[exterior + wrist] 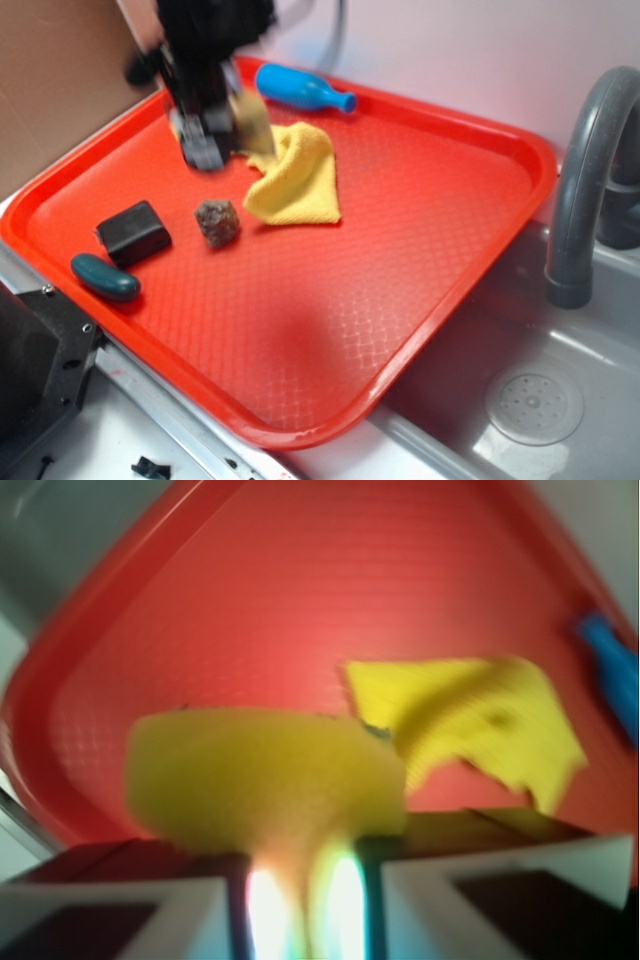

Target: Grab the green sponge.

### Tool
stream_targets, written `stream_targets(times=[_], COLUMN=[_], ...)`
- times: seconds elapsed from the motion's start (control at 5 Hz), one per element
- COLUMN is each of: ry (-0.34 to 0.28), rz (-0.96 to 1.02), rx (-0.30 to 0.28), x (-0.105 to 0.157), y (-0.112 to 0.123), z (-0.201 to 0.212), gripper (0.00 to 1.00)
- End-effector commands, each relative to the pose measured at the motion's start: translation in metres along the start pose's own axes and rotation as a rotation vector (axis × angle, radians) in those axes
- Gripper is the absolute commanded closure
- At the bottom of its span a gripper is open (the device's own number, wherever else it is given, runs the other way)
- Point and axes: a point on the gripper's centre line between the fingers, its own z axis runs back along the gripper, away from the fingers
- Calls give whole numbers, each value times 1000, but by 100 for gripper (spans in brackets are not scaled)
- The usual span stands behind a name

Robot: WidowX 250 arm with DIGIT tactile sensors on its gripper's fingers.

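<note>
The gripper (222,125) hangs over the far left part of the red tray (470,270), its black arm reaching down from the top edge of the exterior view, blurred. Its fingers (203,140) point downward and are closed on the green sponge (252,122), a yellow foam block held above the tray floor. In the wrist view the sponge (265,780) fills the space just ahead of the two fingers (500,880), squeezed between them, with the tray surface (250,600) well behind it.

Just beside the sponge, toward the tray's middle, lies a crumpled yellow cloth (297,178); whether the two touch cannot be told. Beyond the sponge, near the tray's far rim, a blue bottle-shaped object (300,90) lies on its side. Nearer the camera from the sponge sit a small brown lump (217,221), a black block (133,232) and a dark teal oval bar (105,277) by the tray's left rim.

Right of the tray a grey faucet (585,180) arches over a sink (560,390).
</note>
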Motion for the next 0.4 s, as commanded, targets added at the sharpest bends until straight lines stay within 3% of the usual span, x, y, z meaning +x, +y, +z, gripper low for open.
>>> stream_targets(times=[0.0, 0.2], ry=[-128, -75], rz=[368, 331], rx=[-73, -59], x=[-36, -34], y=[3, -1], z=[66, 67], gripper=[100, 100])
